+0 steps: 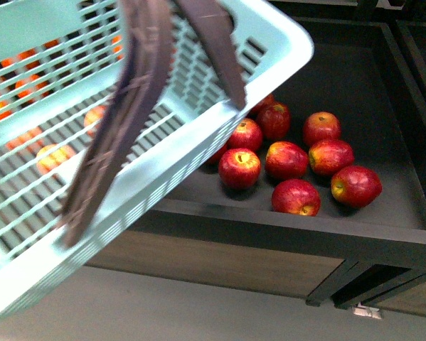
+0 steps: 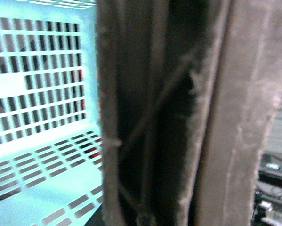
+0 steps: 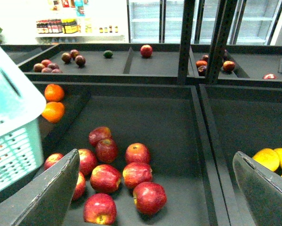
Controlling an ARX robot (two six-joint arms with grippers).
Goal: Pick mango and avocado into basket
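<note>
**Inspector:** Where does the basket stand?

**Operator:** It hangs tilted in the air, above the left edge of the apple bin. The brown handles are drawn up together over it. That fits a carry by the handles, which keeps the mouth open for loading.

**Inspector:** What are the left fingers doing?

**Operator:** They hold the basket by its handles. The left wrist view is filled by the handles at very close range, with the basket floor beside them, and no finger shows.

**Inspector:** And the right fingers?

**Operator:** They are spread wide with nothing between them, poised above the red apples. They touch no fruit.

**Inspector:** Where are the mango and the avocado?

**Operator:** Neither is in the basket as far as its slotted floor shows. Yellow fruit lies in the bin next to the apples on the right. I take 1 of these for the mango. A small dark green fruit sits in the far row, which may be the avocado, though it is too small to confirm.

**Inspector:** What is your assessment?

**Operator:** The task is at its start. The right arm would have to leave the apples and go to the neighbouring bin. The oranges beside the basket are not wanted.
</note>
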